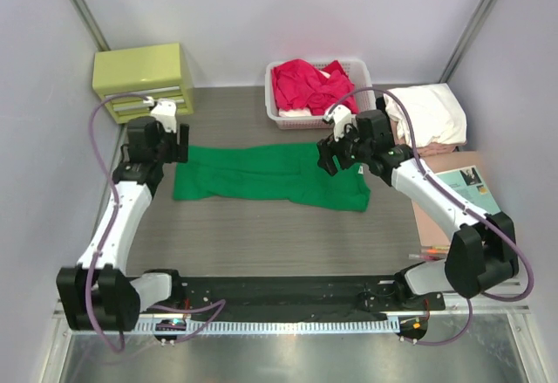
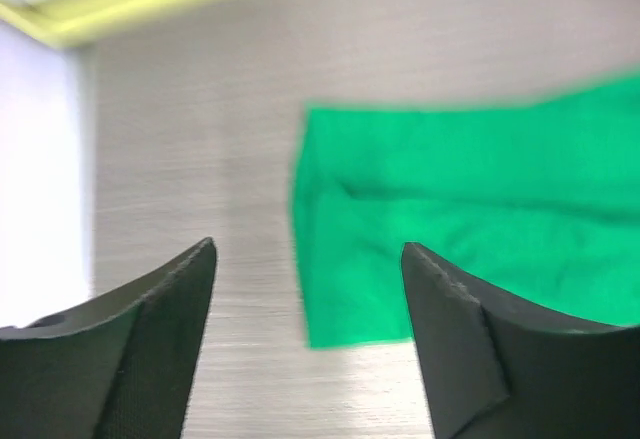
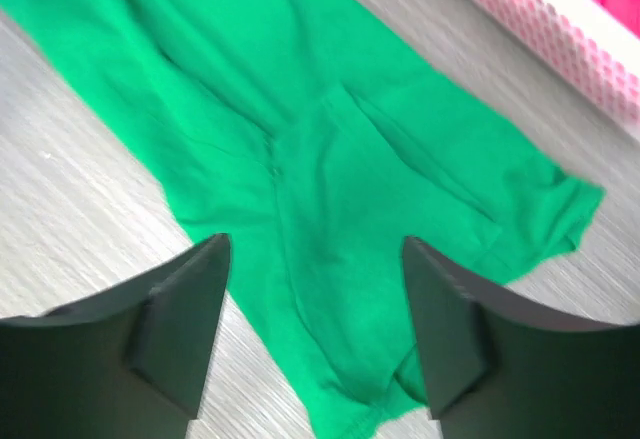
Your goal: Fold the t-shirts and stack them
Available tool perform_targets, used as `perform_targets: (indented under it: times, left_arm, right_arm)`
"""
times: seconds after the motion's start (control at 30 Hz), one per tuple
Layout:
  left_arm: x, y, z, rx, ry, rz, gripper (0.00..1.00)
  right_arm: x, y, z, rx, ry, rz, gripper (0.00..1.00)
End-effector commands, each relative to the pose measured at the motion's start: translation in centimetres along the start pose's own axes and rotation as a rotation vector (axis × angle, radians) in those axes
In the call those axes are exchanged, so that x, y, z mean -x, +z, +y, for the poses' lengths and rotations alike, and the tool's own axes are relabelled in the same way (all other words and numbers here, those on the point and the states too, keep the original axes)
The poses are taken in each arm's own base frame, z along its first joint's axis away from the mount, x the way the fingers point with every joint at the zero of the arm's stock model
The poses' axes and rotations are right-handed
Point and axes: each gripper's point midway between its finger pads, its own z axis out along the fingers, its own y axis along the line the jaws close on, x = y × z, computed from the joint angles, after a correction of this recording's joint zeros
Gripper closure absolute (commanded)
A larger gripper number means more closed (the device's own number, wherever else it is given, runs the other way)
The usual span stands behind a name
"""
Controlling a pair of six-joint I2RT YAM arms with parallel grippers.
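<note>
Left fingers: you see the left gripper (image 2: 308,254) with its black jaws spread, holding nothing, over the left end of the bright green cloth t-shirt (image 1: 261,174).
Right fingers: the right gripper (image 3: 315,244) is spread too and empty, over the shirt's right end.
Surface: the shirt lies as a long band on the grey wood-grain table (image 1: 261,235).
Room: pale walls; a white slatted plastic basket (image 1: 275,114) of red t-shirts (image 1: 305,85) stands behind.
Height: the fingertips do not touch the cloth.
</note>
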Motion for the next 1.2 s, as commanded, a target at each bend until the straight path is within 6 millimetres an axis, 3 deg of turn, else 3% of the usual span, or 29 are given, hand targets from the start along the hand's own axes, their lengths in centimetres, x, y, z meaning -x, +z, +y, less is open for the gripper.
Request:
perform_targets:
  times: [0.0, 0.03, 0.2, 0.3, 0.47, 0.57, 0.67, 0.83, 0.93, 1.17]
  left_arm:
    - [3.1, -4.1, 4.7, 0.167, -0.061, -0.152, 0.21]
    - [2.9, -4.2, 4.9, 0.175, -0.073, -0.147, 0.19]
    - [-1.3, -0.8, 2.2, 0.029, -0.065, 0.077, 0.21]
    - [-1.9, 0.7, 0.9, -0.039, -0.076, 0.124, 0.09]
    - [-3.3, 1.6, -4.8, -0.282, -0.06, 0.264, 0.0]
    - [-3.8, 2.4, -6.4, -0.324, -0.029, 0.297, 0.0]
    - [-3.9, 2.7, -7.1, -0.343, -0.031, 0.284, 0.0]
    - [-5.0, 4.4, -8.8, -0.378, -0.023, 0.355, 0.0]
    - [-6.5, 6.3, -8.7, -0.362, -0.017, 0.414, 0.0]
    - [-10.3, 9.8, -10.6, -0.421, -0.08, 0.563, 0.0]
  right_arm:
    - [-0.8, 0.9, 2.4, 0.081, -0.037, 0.016, 0.22]
    - [-1.0, 1.3, 2.7, 0.078, -0.046, 0.029, 0.19]
    - [-2.7, 3.5, 2.1, 0.04, -0.038, 0.115, 0.17]
    - [-3.1, 3.9, 1.4, 0.003, -0.035, 0.136, 0.11]
    - [-3.7, 4.3, -0.8, -0.109, -0.046, 0.178, 0.0]
    - [-3.7, 4.2, -1.3, -0.134, -0.044, 0.196, 0.0]
    - [-3.9, 4.1, -1.2, -0.132, -0.043, 0.197, 0.0]
    - [-5.9, 5.1, -3.2, -0.229, -0.033, 0.285, 0.0]
    - [-6.4, 6.1, -3.4, -0.232, -0.015, 0.308, 0.0]
    - [-8.8, 8.8, -4.2, -0.217, 0.068, 0.381, 0.0]
